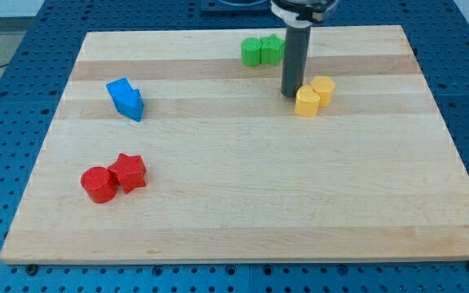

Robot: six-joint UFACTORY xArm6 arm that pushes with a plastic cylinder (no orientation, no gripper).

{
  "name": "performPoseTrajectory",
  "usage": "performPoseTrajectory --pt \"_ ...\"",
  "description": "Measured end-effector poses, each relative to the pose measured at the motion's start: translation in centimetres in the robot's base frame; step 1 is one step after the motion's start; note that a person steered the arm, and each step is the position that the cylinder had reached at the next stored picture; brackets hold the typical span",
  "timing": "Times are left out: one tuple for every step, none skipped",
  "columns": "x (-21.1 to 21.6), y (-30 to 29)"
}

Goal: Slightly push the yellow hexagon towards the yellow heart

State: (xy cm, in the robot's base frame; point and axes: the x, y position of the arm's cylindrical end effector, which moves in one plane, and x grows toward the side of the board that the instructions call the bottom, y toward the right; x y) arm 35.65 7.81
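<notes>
The yellow hexagon lies at the view's upper right on the wooden board. The yellow heart lies against it, just to its lower left; the two touch. My tip stands on the board right beside the heart's left edge, very close to it or touching it. The heart lies between my tip and the hexagon. The dark rod rises straight up from the tip to the view's top.
Two green blocks lie side by side near the top edge, just left of the rod. Two blue blocks sit together at the left. A red cylinder and a red star touch at the lower left.
</notes>
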Motion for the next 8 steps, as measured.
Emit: performPoseTrajectory --pt "-1.7 0.0" --pt "-3.3 0.1" --pt "-4.1 4.7" --pt "-3.5 6.5" --pt "-2.9 5.4" --pt "-2.9 4.0" --pt "-1.9 3.6" --pt "-1.3 2.8"
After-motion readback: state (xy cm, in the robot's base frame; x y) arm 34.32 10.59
